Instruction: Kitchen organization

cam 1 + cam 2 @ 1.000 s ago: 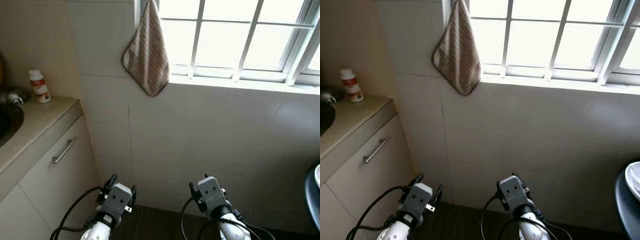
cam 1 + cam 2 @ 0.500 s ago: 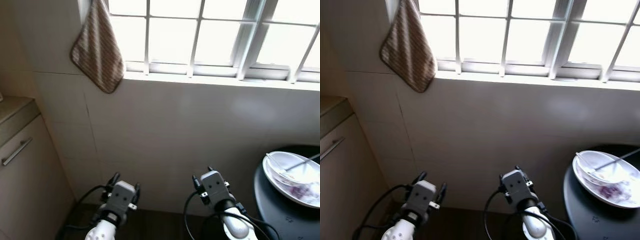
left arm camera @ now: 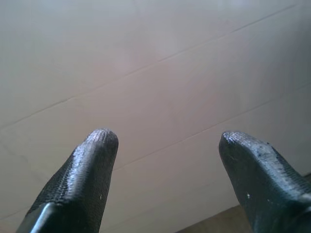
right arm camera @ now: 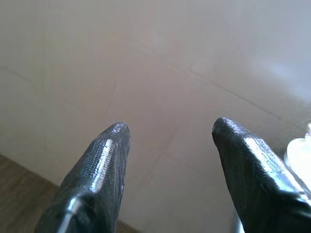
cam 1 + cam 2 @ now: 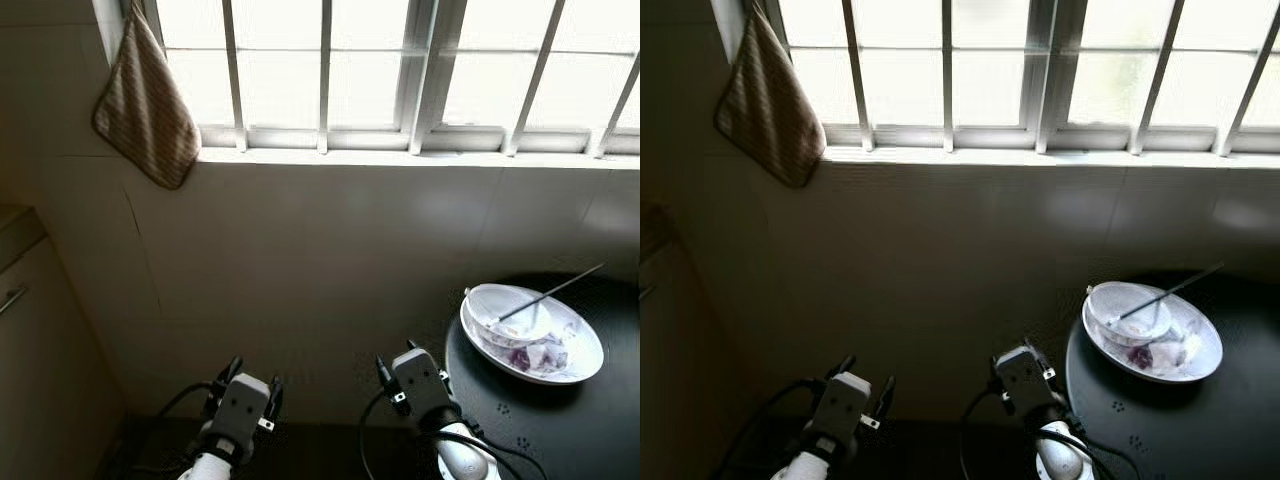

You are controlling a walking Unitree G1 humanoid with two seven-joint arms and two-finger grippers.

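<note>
Tools: two, both spread; one plate (image 5: 560,360).

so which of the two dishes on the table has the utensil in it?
The small bowl, stacked at the window-side end of the wider oval plate on the black table; the thin utensil leans out of it.

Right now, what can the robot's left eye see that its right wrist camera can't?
The left eye view alone has the striped cloth hanging by the barred window, the plate with a bowl and a utensil on the black round table, and a cabinet. The right wrist view alone has the right gripper close up, fingers apart. Both share the tiled wall.
</note>
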